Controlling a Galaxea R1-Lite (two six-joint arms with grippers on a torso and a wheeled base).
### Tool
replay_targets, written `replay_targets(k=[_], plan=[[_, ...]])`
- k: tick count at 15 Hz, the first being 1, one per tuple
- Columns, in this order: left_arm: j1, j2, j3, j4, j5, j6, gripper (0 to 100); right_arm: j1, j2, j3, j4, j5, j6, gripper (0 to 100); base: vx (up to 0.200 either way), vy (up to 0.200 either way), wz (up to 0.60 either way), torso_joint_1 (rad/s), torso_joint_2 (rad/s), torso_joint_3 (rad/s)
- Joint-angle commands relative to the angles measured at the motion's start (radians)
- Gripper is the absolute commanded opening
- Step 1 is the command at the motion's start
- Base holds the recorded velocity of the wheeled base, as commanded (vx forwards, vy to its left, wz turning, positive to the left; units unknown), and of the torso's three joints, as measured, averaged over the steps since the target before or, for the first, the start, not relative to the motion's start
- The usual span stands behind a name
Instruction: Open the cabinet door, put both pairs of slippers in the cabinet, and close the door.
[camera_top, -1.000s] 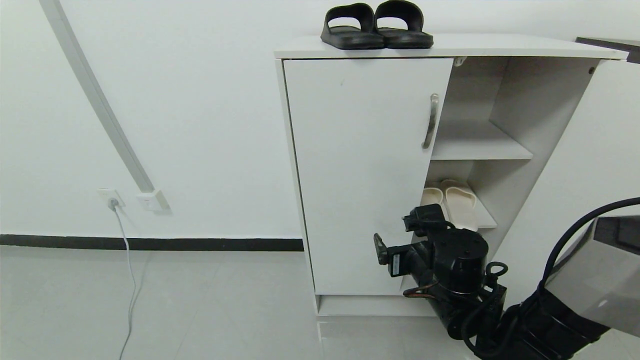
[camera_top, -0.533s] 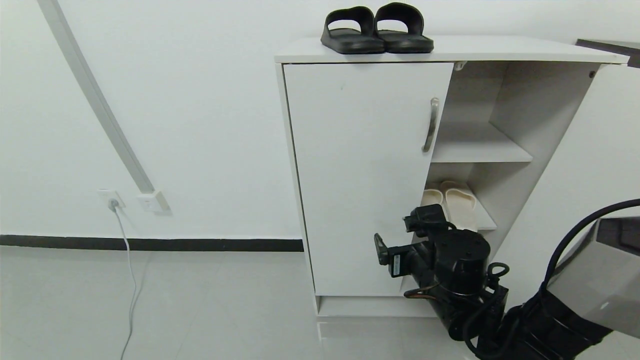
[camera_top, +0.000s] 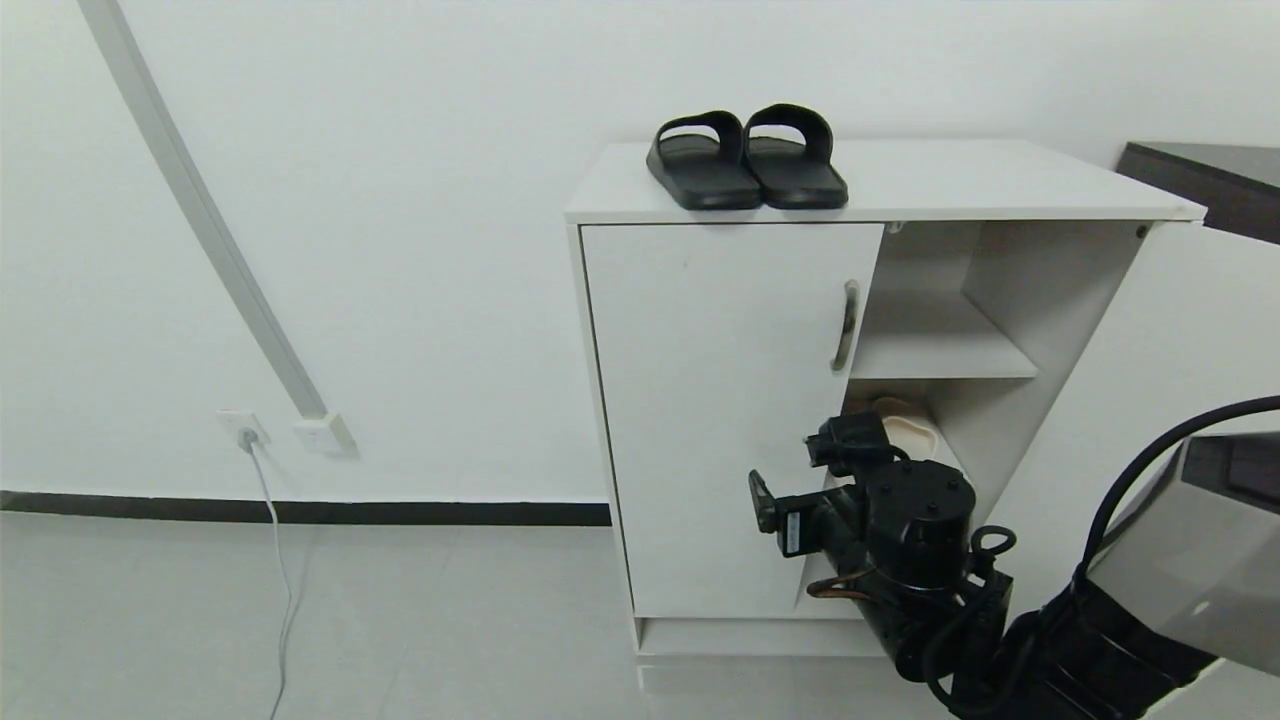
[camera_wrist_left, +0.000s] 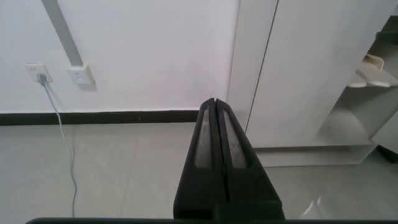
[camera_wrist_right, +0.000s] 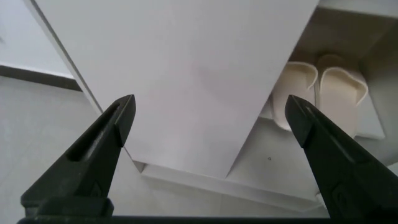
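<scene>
A pair of black slippers (camera_top: 747, 160) stands on top of the white cabinet (camera_top: 960, 180). Its left door (camera_top: 720, 400) is shut and its right door (camera_top: 1180, 340) is swung wide open. A cream pair of slippers (camera_top: 905, 425) (camera_wrist_right: 320, 87) (camera_wrist_left: 372, 70) lies on the lower shelf inside. The upper shelf (camera_top: 935, 350) is bare. My right gripper (camera_top: 800, 475) (camera_wrist_right: 210, 106) hangs open in front of the left door's lower free edge, holding nothing. My left gripper (camera_wrist_left: 215, 106) is shut and empty, low over the floor left of the cabinet.
A wall socket with a grey cable (camera_top: 245, 432) and a slanted grey conduit (camera_top: 200, 210) are on the wall to the left. A dark tabletop (camera_top: 1200, 175) stands right of the cabinet. Open tiled floor (camera_top: 300, 620) lies left of it.
The whole head picture has shifted: the cabinet sits lower in view and its top surface now shows, so the camera moved. My right arm holds the same pose.
</scene>
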Motion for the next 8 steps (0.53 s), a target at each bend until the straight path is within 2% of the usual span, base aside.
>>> replay_targets(k=[1,8], plan=[[0.0,0.001,0.0,0.001,0.0,0.0,0,0.002,0.004,0.0,-0.001,0.0,0.0,100,0.0,0.0,0.0,0.115,-0.45,-0.334],[0.0,0.001,0.0,0.001,0.001,0.001,0,0.0,0.006,0.0,0.001,-0.001,0.0,100,0.0,0.0,0.0,0.15,-0.47,-0.325]])
